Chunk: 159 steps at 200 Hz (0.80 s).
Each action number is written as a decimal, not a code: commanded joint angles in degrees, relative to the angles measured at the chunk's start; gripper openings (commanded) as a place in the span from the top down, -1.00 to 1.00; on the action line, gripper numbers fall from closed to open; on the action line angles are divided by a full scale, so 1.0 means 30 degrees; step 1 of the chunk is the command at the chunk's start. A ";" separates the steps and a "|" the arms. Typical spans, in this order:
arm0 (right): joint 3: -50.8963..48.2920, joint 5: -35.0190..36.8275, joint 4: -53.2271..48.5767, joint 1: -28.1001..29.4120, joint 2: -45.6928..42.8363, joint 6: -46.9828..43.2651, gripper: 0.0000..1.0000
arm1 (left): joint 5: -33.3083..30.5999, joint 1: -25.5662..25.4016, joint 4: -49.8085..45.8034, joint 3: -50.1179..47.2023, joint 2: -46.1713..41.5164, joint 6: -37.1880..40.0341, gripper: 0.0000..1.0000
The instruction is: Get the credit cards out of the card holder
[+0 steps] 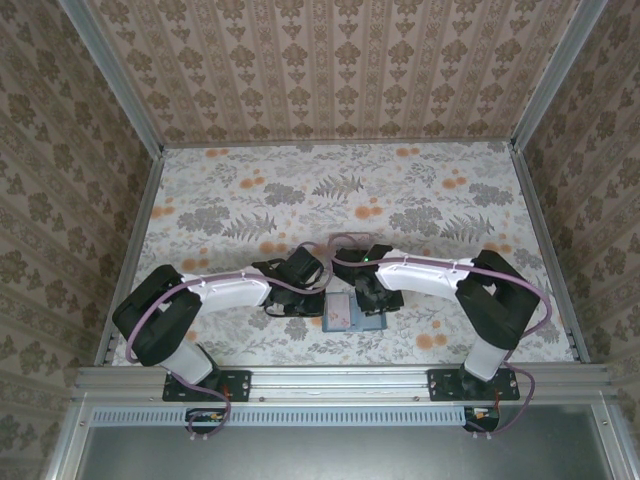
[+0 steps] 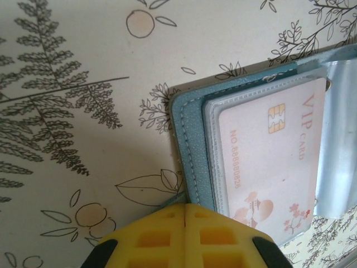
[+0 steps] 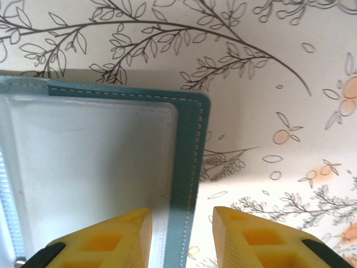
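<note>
The table (image 1: 250, 200) carries one thing, the holder (image 1: 372, 322). It lies open, midway along the near edge and a little in from it, with its two panels side by side left to right. Both arms bend inward to meet over it, the left arm (image 1: 225, 292) from the left and the right arm (image 1: 430, 277) from the right.

In the left wrist view the holder's left panel (image 2: 187, 139) lies ahead and to the right of the left claw (image 2: 184, 215). The pale card (image 2: 268, 162) sits there under a clear sleeve, chip toward the far end. Its long axis runs away from the claw, roughly near edge to far edge of the table. The left claw is pressed together, its tips at the panel's near corner. I cannot tell whether anything thin is caught between them. This claw is the nearer one to the pale card.

The right claw (image 3: 182, 220) is spread and straddles the outer stitched border of the right panel (image 3: 192, 145). One finger is over the clear pocket and the other over bare cloth. Closing there would likely pin that side while the left arm works the card.

The right pocket reads pale with glare, so I cannot say whether the dark card is in it.

Nothing else stands near. The only hindrances I judge are the sleeve over the card and the two claws crowding each other.
</note>
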 commanded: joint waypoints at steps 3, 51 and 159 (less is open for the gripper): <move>0.0355 0.0570 -0.1124 -0.0082 -0.0981 -0.0075 0.30 | -0.0367 -0.0042 -0.0866 0.0458 -0.0068 0.0269 1.00; 0.0552 -0.0816 -0.0244 -0.0136 -0.1945 -0.0109 0.34 | -0.0460 -0.0054 -0.0893 0.1041 -0.0391 0.0311 1.00; -0.1879 -0.7072 0.6648 -0.1098 -0.2763 0.1262 0.59 | 0.1132 -0.0073 0.1530 0.0778 -0.0537 -0.0821 1.00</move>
